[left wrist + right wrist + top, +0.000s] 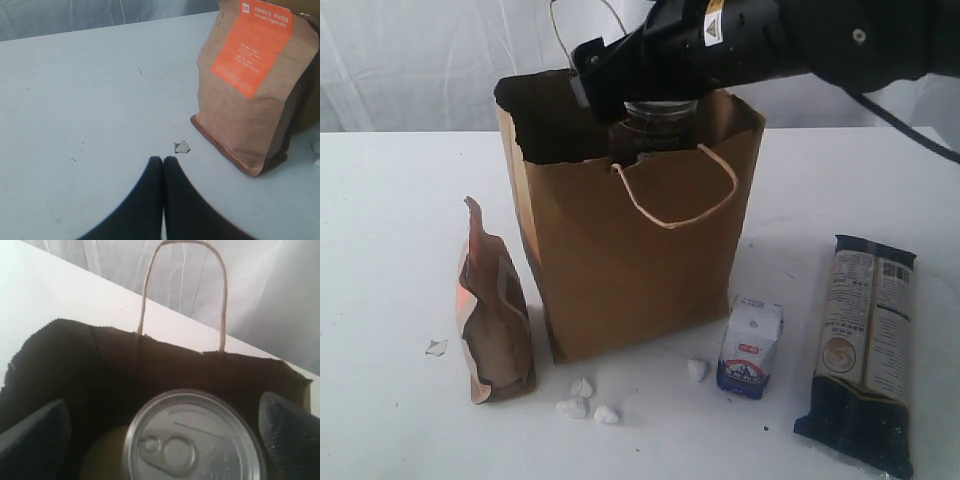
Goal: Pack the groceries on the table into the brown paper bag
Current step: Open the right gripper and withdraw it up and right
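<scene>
Currently right gripper (162, 437) hangs in the mouth of the brown paper bag (620, 260), upper centre of frame, jaws spread wide with gaps either side of the pull-tab can (192, 440) (looks unheld, maybe resting on something below; dim in there). Meanwhile left gripper (163, 164) pinched closed, empty, near the brown pouch (250, 95) at left. Step: can drop-off. Next: lift straight out past the rim, then fetch the small white-blue carton (750, 348) or long dark noodle packet (865, 350), lower right.
</scene>
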{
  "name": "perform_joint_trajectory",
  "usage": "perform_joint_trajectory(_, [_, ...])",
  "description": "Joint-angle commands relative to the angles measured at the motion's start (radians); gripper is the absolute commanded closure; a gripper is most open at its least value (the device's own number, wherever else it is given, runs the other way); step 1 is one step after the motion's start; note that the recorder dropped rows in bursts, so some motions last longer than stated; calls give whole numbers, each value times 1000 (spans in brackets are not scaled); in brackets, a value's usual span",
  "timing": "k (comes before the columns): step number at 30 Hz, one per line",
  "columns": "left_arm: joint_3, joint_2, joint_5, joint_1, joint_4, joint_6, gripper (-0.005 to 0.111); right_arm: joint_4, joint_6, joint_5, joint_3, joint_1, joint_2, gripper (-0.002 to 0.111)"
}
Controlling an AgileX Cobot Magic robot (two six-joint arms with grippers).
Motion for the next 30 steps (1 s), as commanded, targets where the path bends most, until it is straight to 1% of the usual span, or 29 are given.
perform_joint_trajectory(1, [4,-9,2,3,-3,-3,106,-18,-6,-17,-5,0,-43,14])
perform_joint_trajectory(10, [4,-9,2,3,-3,-3,106,-56,-6,4,-5,0,-126,14])
perform_joint_trajectory(20, [4,-9,2,3,-3,-3,106,-64,-6,4,-5,0,-141,14])
perform_joint_trajectory(23, [4,-9,2,3,-3,-3,106,-98,4,28,-5,0,-180,14])
perform_joint_trajectory(27, [4,-9,2,3,-3,-3,106,-202,78,195,-5,0,-275,14])
perform_joint_trajectory(28, [4,-9,2,3,-3,-3,106,-241,125,298,-5,0,-314,16])
perform_joint_trajectory(29, [4,-9,2,3,-3,-3,106,-259,147,360,-5,-2,-334,19])
perform_joint_trajectory(30, [4,-9,2,3,-3,-3,106,-266,172,473,-5,-17,-370,24])
